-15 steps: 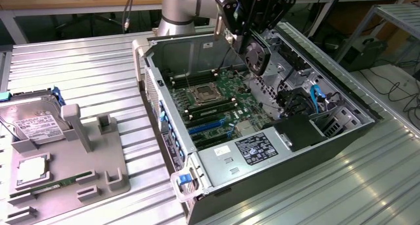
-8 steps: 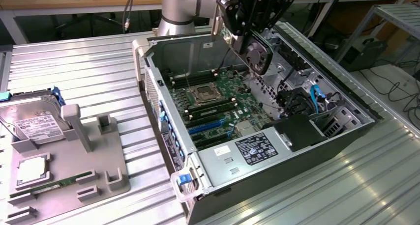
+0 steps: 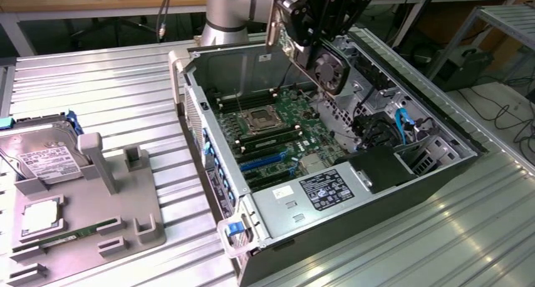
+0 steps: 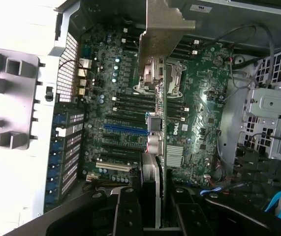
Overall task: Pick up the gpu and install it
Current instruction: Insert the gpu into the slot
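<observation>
My gripper [image 3: 322, 14] is shut on the gpu [image 3: 329, 66] and holds it in the air over the open computer case [image 3: 276, 205]. The card hangs on edge, with its dark fan face toward the exterior camera and its silver end bracket [image 3: 272, 24] toward the case's rear wall. In the wrist view the gpu [image 4: 162, 147] is seen edge-on between my black fingers [image 4: 125, 211], its bracket [image 4: 162, 29] at the far end. Below it lies the green motherboard [image 4: 199, 113] with a blue expansion slot [image 4: 125, 129], the same blue expansion slot [image 3: 263, 161] showing in the exterior view.
A grey parts fixture [image 3: 117, 205] at the exterior view's left holds a silver hard drive [image 3: 42, 155], a processor [image 3: 40, 215] and a narrow green memory stick [image 3: 71, 234]. Inside the case are the processor socket [image 3: 257, 119], blue cables [image 3: 401, 127] and a black drive cage [image 3: 384, 168].
</observation>
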Available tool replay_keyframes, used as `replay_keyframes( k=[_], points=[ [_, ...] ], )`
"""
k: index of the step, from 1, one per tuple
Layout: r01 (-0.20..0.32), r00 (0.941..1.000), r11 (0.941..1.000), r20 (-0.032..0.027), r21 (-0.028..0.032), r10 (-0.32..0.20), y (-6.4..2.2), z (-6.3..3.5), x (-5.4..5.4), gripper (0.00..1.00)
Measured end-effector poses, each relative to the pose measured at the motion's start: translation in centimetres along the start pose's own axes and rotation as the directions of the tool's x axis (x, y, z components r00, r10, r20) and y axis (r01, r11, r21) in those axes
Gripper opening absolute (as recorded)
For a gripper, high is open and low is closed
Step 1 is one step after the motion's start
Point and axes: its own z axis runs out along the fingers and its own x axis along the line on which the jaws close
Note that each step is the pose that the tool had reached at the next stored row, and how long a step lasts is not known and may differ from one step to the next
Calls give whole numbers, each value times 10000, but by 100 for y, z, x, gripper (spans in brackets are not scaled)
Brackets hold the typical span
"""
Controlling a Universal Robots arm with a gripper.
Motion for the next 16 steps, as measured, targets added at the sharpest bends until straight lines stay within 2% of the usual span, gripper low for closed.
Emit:
replay_keyframes(
  k=[6, 16],
  points=[
    [503, 9987, 9987, 0, -12, -503, 0, 0, 0, 28],
    [1377, 9905, 9905, -1, -31, -1377, 0, 0, 0, 28]
  ],
)
